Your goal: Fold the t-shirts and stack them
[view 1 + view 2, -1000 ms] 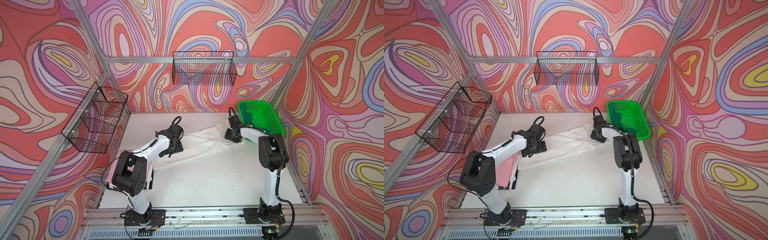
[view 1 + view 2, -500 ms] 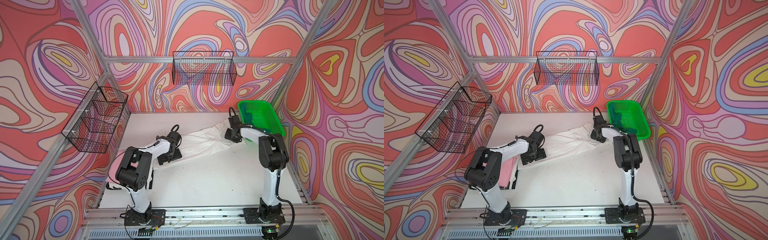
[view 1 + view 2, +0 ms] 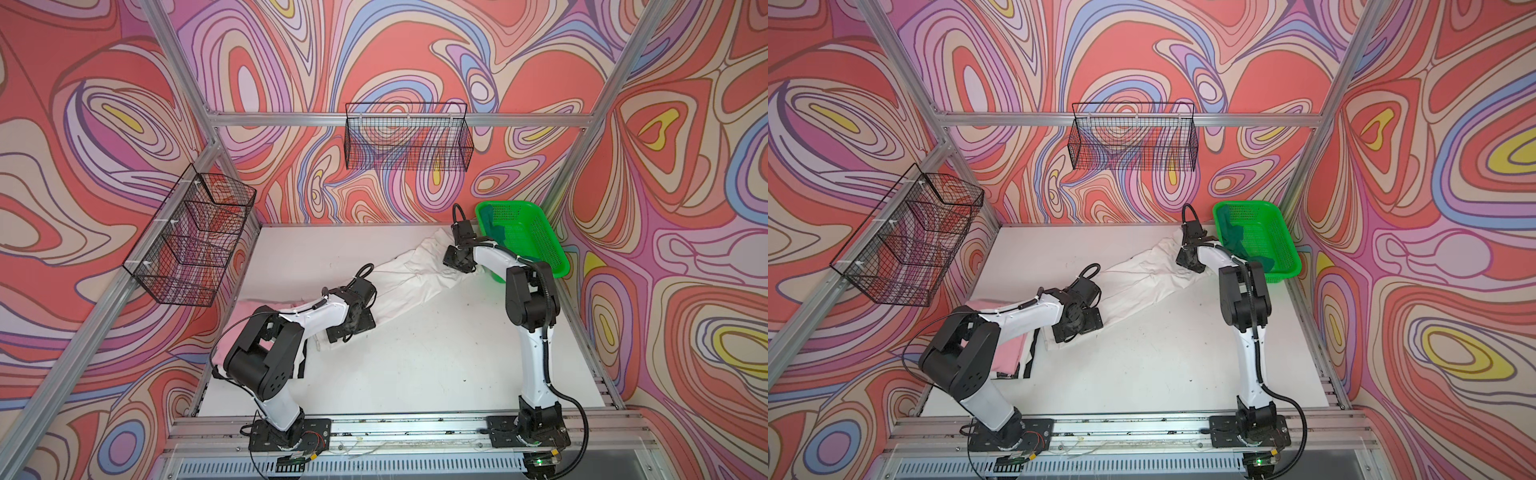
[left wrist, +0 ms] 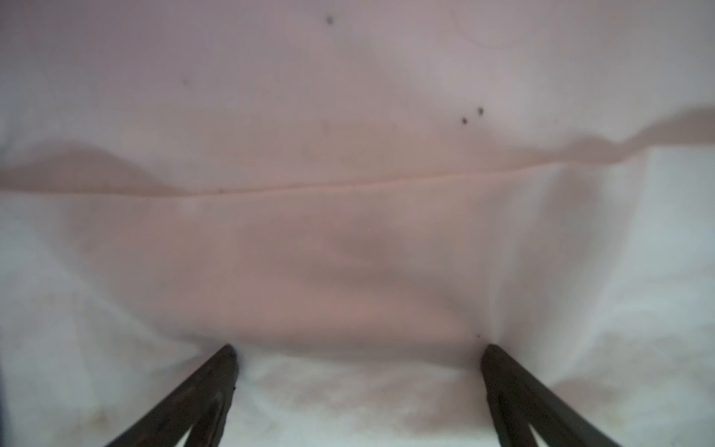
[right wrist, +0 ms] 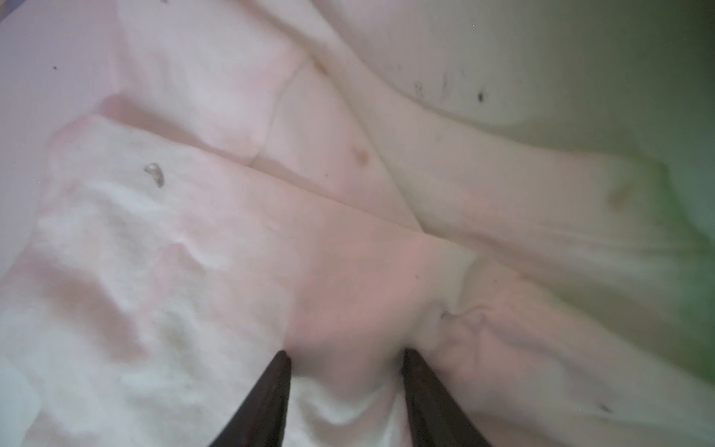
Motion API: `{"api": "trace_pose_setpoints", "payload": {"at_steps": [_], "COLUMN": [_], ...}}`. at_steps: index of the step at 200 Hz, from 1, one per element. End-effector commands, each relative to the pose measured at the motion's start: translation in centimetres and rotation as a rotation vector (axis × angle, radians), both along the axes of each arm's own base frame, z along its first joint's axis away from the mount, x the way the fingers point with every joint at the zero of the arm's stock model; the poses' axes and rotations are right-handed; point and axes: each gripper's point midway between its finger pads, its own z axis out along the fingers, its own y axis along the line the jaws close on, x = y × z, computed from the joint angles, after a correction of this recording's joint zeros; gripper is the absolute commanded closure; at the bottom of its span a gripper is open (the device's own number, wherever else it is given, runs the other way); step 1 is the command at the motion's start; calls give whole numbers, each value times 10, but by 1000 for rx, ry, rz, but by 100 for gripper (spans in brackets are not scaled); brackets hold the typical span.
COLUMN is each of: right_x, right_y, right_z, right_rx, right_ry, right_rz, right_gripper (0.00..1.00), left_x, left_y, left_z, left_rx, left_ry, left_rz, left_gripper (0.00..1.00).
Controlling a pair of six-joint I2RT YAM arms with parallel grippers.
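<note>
We moved our left claw (image 4: 358,350) lower down the white t-shirt (image 3: 399,286), wide open to press it flat, while our right claw (image 5: 346,356) rests part open on the upper-right end.

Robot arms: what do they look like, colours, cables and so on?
Left arm and right arm: white shells, black joints, black cables looping alongside. Left tool and right tool: each has two slim, dark, tapering fingers.

Stereo pair overhead, wrists close above t-shirt (image 4: 638,271)
</note>
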Motion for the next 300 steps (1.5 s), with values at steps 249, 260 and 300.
{"api": "trace_pose_setpoints", "payload": {"at_steps": [249,260,300], "right_x": [-25,-29,-20], "right_y": [94,93,85], "right_z": [125,111,71], "right_rx": [238,232,161], "right_ry": [-209,-184,-138], "right_rz": [362,359,348], "right_gripper": [41,41,41], "left_x": [-115,-114,-115], "left_y": [-93,-83,-59], "left_z": [84,79,53], "left_rx": [-363,-353,-277], "left_ry": [-48,-40,2], "left_rz": [-240,-238,-237], "left_gripper": [0,0,0]}}
